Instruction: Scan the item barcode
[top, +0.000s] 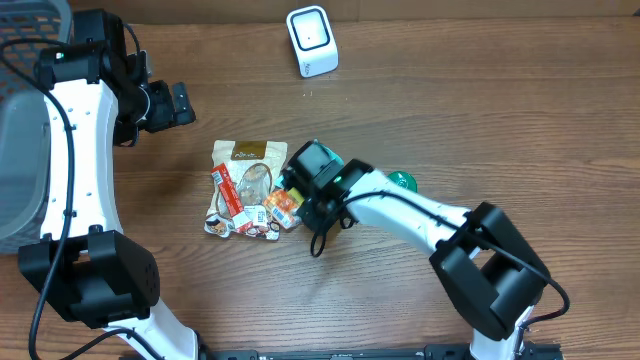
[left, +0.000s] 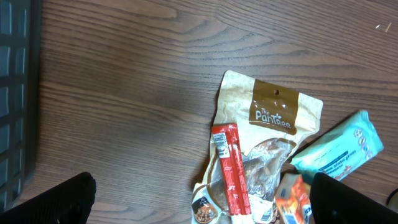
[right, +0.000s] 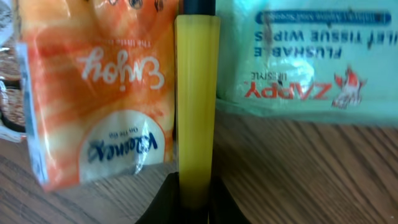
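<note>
Orange packet (top: 283, 205): lies at the centre of the table (top: 450, 90), at the 3 o'clock edge of a small heap of goods; print reads "Enjoy" in the right wrist view.
Right gripper (right: 196, 37): lowered onto the heap, fingers closed on a yellow stick. The stick touches the packet's edge, with the packet at its 9 o'clock side.
Wipes pack (right: 298, 56): pale green, at the stick's 3 o'clock side, just beside the orange packet; largely covered by the right wrist from overhead.
Brown pouch (top: 245, 160): at 10 o'clock from the orange packet, flat, labelled "The Pantree".
Red stick packet (top: 228, 188): lies across the pouch, at 9 o'clock from the orange packet.
Small sachets (top: 245, 226): at 7 o'clock, along the heap's near edge.
Green object (top: 403, 182): at 3 o'clock, beside the right arm; kind unclear.
White scanner (top: 312, 40): at 12 o'clock, well apart, near the far table edge.
Left gripper (top: 183, 104): at 10 o'clock, clear of the heap, fingers spread wide, holding nothing.
Basket (top: 20, 40): dark mesh, far 10 o'clock corner.
</note>
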